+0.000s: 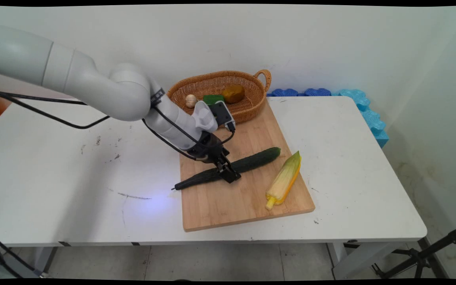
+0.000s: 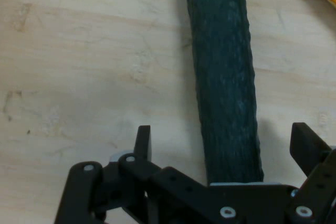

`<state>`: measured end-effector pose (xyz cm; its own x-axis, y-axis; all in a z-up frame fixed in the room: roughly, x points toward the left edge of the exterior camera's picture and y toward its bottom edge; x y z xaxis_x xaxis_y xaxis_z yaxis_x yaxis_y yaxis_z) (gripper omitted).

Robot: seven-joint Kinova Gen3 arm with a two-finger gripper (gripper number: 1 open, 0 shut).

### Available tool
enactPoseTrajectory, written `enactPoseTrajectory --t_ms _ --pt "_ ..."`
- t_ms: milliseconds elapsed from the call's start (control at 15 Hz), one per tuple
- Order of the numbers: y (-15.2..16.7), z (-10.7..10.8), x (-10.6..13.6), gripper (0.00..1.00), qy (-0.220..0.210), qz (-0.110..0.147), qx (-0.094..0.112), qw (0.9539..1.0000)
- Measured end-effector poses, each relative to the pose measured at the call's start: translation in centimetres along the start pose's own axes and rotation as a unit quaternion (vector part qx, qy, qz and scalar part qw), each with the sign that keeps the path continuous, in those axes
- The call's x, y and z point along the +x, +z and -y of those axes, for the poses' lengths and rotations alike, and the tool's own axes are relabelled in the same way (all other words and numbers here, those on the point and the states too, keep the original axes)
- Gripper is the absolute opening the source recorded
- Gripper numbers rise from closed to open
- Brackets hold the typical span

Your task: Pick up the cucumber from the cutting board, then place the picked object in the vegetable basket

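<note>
Gripper [image 2: 226, 148] spread wide, straddling cucumber [image 2: 226, 77] on board [image 1: 247, 198], nothing clamped yet. Centred closing unlikely to roll cucumber sideways toward corn [image 1: 284, 181].

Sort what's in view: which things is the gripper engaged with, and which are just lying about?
Engaged:
black two-finger gripper, open
long dark green cucumber, between its fingers

Lying about:
bamboo cutting board
yellow corn cob
woven wicker basket, holding small items

I'm working in a lab test cell: a scuffed white desk [image 1: 331, 130] against a bare wall, blue foam mats [image 1: 364, 109] at upper right, a black tripod [image 1: 430, 253] at lower right.
</note>
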<state>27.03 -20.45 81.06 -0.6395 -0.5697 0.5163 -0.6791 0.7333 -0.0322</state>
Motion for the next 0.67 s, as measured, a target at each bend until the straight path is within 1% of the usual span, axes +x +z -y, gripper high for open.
enactPoseTrajectory --t_ms 200,267,667 --pt "0.5 -0.1 0.2 1.00 0.002 0.001 0.002 1.0000" --pt "0.7 -0.2 0.2 0.00 0.003 0.001 0.002 1.0000" --pt "1.3 -0.3 0.5 0.00 0.007 0.001 0.006 1.0000"
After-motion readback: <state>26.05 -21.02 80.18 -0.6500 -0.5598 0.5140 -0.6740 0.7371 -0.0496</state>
